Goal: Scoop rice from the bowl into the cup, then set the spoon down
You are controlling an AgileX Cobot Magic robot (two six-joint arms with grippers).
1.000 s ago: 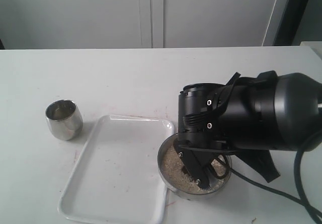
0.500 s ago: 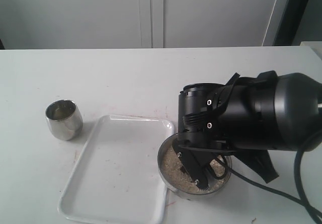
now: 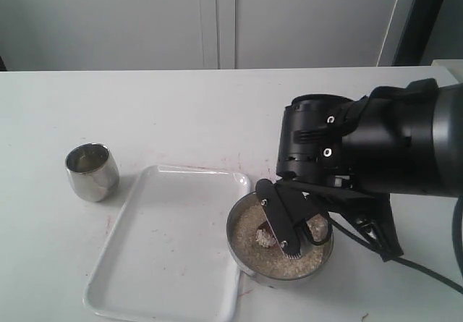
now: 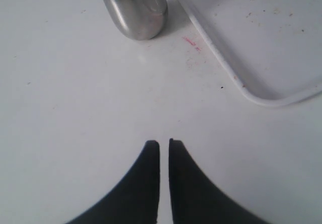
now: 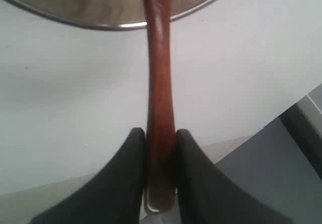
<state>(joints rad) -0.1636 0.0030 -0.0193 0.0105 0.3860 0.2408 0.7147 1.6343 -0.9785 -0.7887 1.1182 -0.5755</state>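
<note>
The wide steel bowl [image 3: 248, 267] stands at the front right, holding off-white rice [image 3: 291, 261]. My right gripper [image 3: 293, 241] hangs over it, shut on the slim handle of the reddish-brown wooden spoon [image 5: 159, 83]. The spoon's head [image 3: 266, 233] dips into the grains, and in the right wrist view it runs past the bowl's rim [image 5: 75, 21] out of the picture. The small steel cup [image 3: 92, 171] stands far to the left. In the left wrist view, my left gripper [image 4: 164, 143] is shut on nothing, hovering over bare table short of the cup [image 4: 135, 7].
A white rectangular tray [image 3: 170, 250] lies between the cup and the bowl, its corner touching the bowl's side; it also shows in the left wrist view as a tray [image 4: 261, 38]. The right arm's cable trails off to the front right. A pale wall closes the table's far side.
The right wrist has swung up and to the right over the bowl. The gripper's fingers now lean more, and the spoon's head shows in the rice. The cup and tray have not moved.
</note>
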